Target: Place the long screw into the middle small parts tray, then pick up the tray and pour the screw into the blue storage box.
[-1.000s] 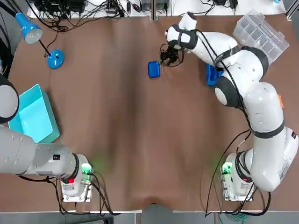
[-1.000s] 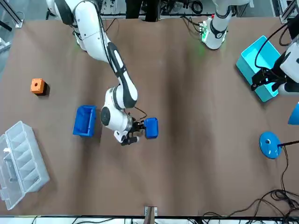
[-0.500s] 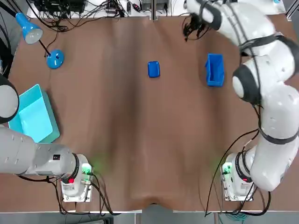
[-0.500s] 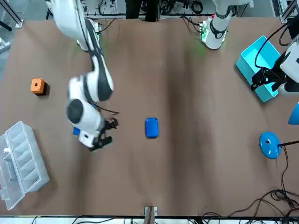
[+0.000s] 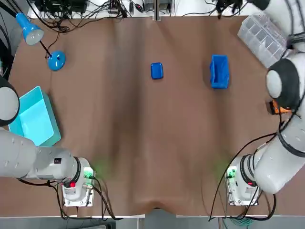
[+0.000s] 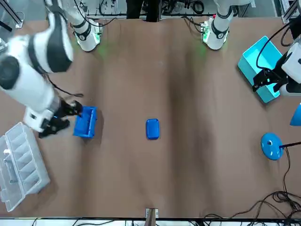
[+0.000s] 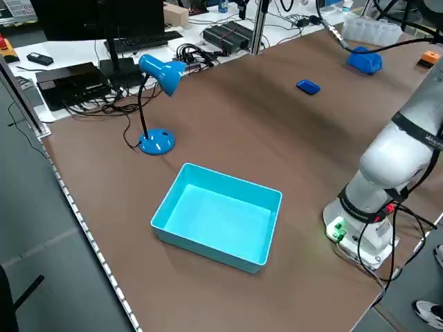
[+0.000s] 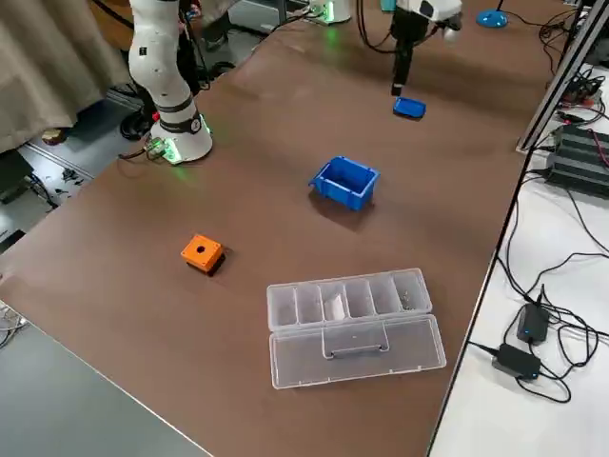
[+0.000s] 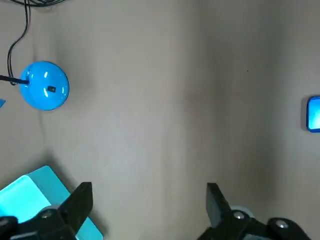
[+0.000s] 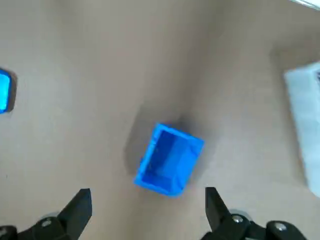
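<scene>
Sitting open-topped on your far right, the blue storage box is showing only its smooth plastic floor; the small blue tray, rounded and shallow, is lying well apart to its left, mid-table.

— And your screw is proving too small to make out in either. The clear compartmented organiser is lying lid-open at the far right corner, with small bits in some cells.

— Your right gripper is hanging above the table by the storage box, fingers spread wide, holding nothing. An orange cube is resting nearer, at the right edge.

— Your left gripper is idling, equally wide, over the left side beside the cyan bin, which is showing a smooth floor. A blue desk lamp is standing far left on the creased brown mat; cables are trailing beyond it.
</scene>
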`<move>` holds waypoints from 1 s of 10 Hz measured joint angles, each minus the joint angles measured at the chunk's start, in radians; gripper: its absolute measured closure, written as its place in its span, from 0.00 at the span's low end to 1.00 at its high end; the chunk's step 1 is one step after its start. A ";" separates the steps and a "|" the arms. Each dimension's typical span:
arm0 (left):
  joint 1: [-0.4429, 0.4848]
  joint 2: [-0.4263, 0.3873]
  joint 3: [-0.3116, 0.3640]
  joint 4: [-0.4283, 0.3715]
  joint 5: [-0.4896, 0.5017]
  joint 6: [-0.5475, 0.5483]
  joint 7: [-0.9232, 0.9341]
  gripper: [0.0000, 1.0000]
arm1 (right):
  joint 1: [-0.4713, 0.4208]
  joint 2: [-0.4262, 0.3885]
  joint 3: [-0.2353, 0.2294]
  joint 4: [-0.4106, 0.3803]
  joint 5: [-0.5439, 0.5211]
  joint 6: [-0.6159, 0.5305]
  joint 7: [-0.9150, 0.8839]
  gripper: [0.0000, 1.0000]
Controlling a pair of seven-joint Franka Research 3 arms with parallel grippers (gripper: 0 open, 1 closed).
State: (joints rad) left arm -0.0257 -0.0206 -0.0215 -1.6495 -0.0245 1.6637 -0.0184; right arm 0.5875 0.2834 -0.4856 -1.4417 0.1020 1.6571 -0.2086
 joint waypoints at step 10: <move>0.001 0.000 0.001 0.000 0.000 0.000 0.000 0.00 | -0.470 -0.282 0.300 -0.112 -0.109 -0.131 0.109 0.00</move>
State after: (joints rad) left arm -0.0252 -0.0205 -0.0204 -1.6492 -0.0245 1.6636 -0.0184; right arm 0.1171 0.0016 -0.1857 -1.5540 -0.0068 1.5266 -0.0995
